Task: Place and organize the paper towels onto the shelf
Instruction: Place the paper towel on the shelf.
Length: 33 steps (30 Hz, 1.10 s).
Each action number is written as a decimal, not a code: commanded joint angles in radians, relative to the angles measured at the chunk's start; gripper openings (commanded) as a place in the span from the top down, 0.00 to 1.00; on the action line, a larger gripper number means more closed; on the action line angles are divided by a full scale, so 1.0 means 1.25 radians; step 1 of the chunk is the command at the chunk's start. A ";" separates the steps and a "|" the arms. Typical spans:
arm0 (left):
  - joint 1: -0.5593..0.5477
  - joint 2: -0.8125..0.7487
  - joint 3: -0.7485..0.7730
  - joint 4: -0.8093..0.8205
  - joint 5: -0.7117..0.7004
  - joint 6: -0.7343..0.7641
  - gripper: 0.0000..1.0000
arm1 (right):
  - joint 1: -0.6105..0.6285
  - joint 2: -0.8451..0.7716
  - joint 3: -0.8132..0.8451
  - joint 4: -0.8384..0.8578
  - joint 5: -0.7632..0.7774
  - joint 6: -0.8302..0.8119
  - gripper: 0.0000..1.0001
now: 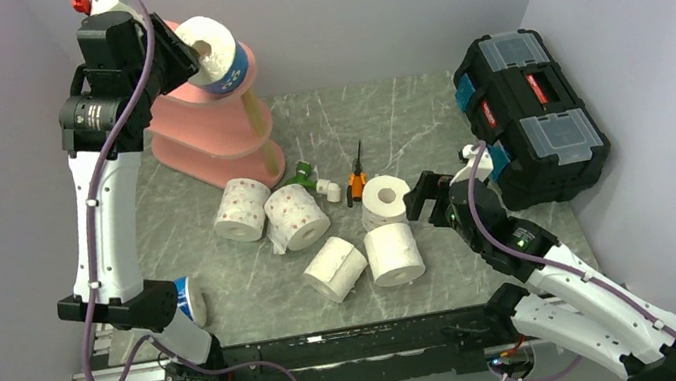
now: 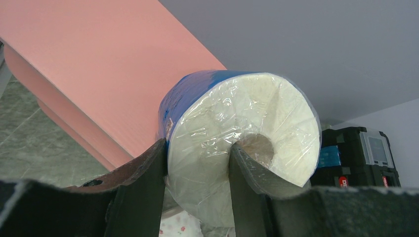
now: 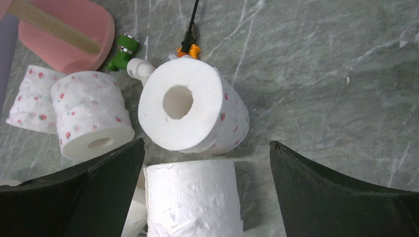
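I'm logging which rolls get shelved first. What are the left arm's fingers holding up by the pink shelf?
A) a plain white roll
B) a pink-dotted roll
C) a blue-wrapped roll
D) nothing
C: the left fingers clamp the blue-wrapped roll, its plastic film visible over the white end, right beside the shelf.

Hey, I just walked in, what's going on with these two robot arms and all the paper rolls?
The left gripper holds a blue-wrapped roll by its wall, one finger in the core, up at the top tier of the pink shelf. The right gripper hangs open above a dotted roll standing on end and a plain roll, among several not yet shelved on the table.
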 commanded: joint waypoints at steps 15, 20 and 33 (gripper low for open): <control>0.022 -0.016 0.027 0.067 0.018 -0.012 0.43 | -0.002 -0.004 0.033 -0.013 0.028 -0.011 0.01; 0.022 -0.016 0.023 0.070 0.021 -0.009 0.39 | -0.002 0.000 0.037 -0.012 0.026 -0.008 0.01; 0.025 -0.006 0.036 0.080 0.013 0.004 0.37 | -0.002 0.000 0.034 -0.015 0.031 -0.008 0.01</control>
